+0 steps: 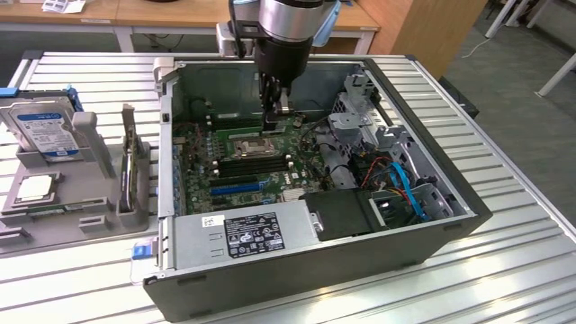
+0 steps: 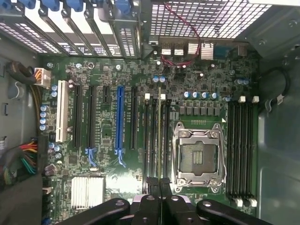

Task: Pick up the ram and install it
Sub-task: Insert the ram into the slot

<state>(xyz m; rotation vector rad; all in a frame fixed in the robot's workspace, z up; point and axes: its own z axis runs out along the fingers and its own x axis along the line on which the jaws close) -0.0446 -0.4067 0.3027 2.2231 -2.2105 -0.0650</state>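
Observation:
The ram [image 2: 160, 136] shows edge-on in the wrist view as a thin green strip. It runs along the black memory slots [image 2: 150, 140] beside the silver CPU socket [image 2: 197, 154]. My gripper [image 2: 160, 185] is shut on its near end, the two fingers pressed together on the strip. Whether the stick touches a slot or hangs above it, I cannot tell. In the exterior view the gripper [image 1: 274, 113] reaches down into the open computer case [image 1: 432, 175], over the motherboard [image 1: 243, 158] near the socket.
A second bank of black slots [image 2: 241, 150] lies on the socket's other side. The power supply [image 1: 247, 233] and drive cage with blue cables [image 1: 405, 189] fill the case's front. Outside, at the exterior view's left, a grey fixture [image 1: 54, 202] holds a blue-labelled hard drive [image 1: 45, 128].

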